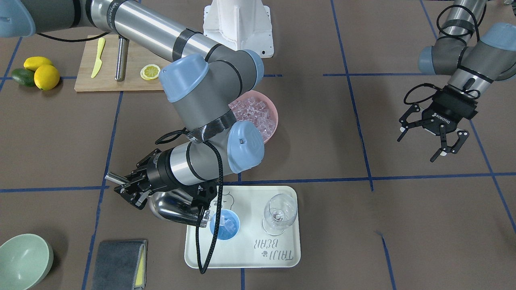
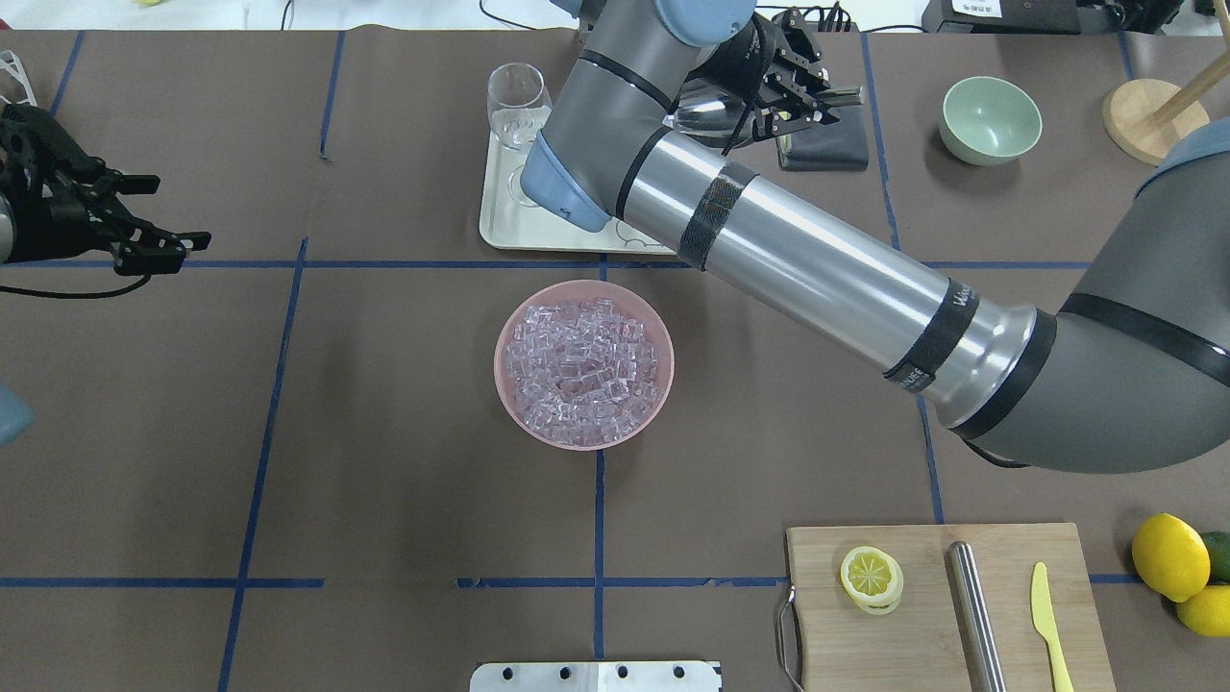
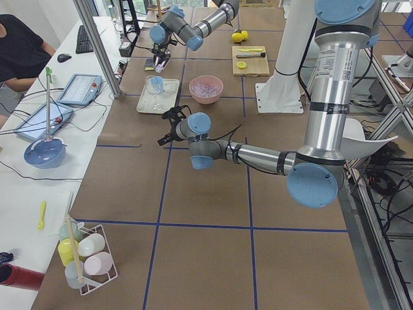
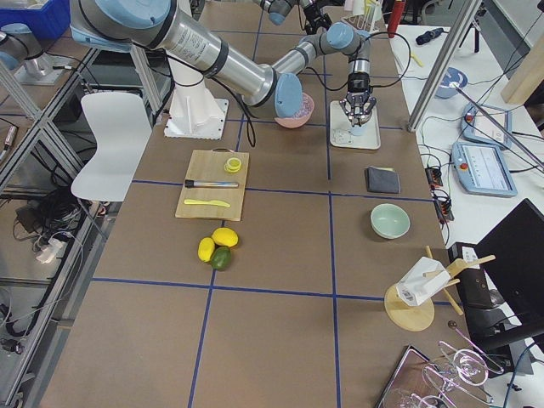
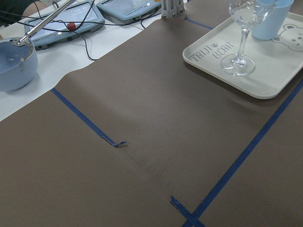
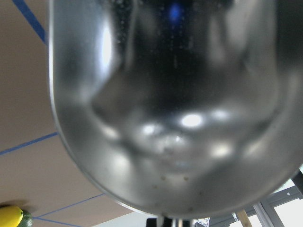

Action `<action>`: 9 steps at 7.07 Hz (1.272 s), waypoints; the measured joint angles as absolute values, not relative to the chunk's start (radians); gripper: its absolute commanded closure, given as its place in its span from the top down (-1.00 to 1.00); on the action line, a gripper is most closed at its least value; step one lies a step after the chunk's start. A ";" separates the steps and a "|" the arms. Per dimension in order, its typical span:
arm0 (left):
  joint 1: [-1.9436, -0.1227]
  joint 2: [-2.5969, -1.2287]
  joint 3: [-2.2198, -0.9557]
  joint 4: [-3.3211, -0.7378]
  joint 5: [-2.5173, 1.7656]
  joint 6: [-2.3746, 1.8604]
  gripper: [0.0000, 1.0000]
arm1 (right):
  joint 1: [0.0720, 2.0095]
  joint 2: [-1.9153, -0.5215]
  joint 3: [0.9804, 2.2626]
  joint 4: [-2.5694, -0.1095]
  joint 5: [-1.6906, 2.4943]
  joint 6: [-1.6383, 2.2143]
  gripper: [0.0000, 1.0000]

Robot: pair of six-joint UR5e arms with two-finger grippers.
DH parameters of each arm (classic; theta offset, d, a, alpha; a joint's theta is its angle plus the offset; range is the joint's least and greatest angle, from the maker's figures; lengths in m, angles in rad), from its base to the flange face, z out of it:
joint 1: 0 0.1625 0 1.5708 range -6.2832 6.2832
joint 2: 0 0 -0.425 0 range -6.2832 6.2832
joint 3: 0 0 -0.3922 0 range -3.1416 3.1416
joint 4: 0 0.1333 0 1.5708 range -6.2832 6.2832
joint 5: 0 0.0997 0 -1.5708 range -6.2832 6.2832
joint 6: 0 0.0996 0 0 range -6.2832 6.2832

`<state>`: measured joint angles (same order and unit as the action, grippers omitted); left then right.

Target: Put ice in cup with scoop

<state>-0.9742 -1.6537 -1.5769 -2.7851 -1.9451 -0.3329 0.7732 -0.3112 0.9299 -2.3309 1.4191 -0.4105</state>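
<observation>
My right gripper [image 1: 123, 184] is shut on the handle of the steel scoop [image 1: 173, 205] and holds it tipped, with its mouth at the rim of the light-blue cup [image 1: 224, 224]. The cup stands on the white tray [image 1: 250, 253] and has a few ice cubes in it; one cube sits at the scoop's lip. The pink bowl [image 2: 583, 363] at mid-table is full of ice [image 2: 586, 370]. In the overhead view the arm hides the cup; the scoop [image 2: 706, 111] and right gripper [image 2: 807, 96] show. The scoop [image 6: 165, 104] fills the right wrist view. My left gripper [image 1: 423, 143] hangs open and empty, far from the tray.
A clear wine glass [image 1: 278, 213] stands on the tray beside the cup. A grey cloth [image 1: 119, 264] and pale green bowl [image 1: 24, 259] lie beyond the tray. A cutting board [image 2: 942, 605] holds a lemon slice, steel cylinder and yellow knife; lemons [image 2: 1168, 556] lie beside it.
</observation>
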 measured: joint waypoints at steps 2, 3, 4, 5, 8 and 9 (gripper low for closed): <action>-0.974 -1.654 -1.577 -2.785 -1.945 -0.333 1.00 | 0.773 -0.306 0.934 -2.355 1.397 -0.426 -1.00; -0.974 -1.653 -1.577 -2.786 -1.945 -0.333 1.00 | 0.773 -0.299 0.936 -2.371 1.385 -0.440 -1.00; -0.974 -1.652 -1.577 -2.786 -1.945 -0.334 1.00 | 0.773 -0.296 0.937 -2.382 1.374 -0.454 -1.00; -0.974 -1.651 -1.577 -2.786 -1.945 -0.334 1.00 | 0.773 -0.299 0.949 -2.388 1.365 -0.465 -1.00; -0.970 -1.652 -1.577 -2.786 -1.944 -0.342 1.00 | 0.775 -0.459 1.217 -2.389 1.367 -0.471 -1.00; -0.967 -1.654 -1.574 -2.785 -1.943 -0.347 1.00 | 0.780 -0.519 1.310 -2.386 1.378 -0.470 -1.00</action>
<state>-0.9668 -1.6539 -1.5737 -2.7851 -1.9434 -0.3467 0.7801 -0.5185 1.3101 -2.3862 1.3775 -0.4697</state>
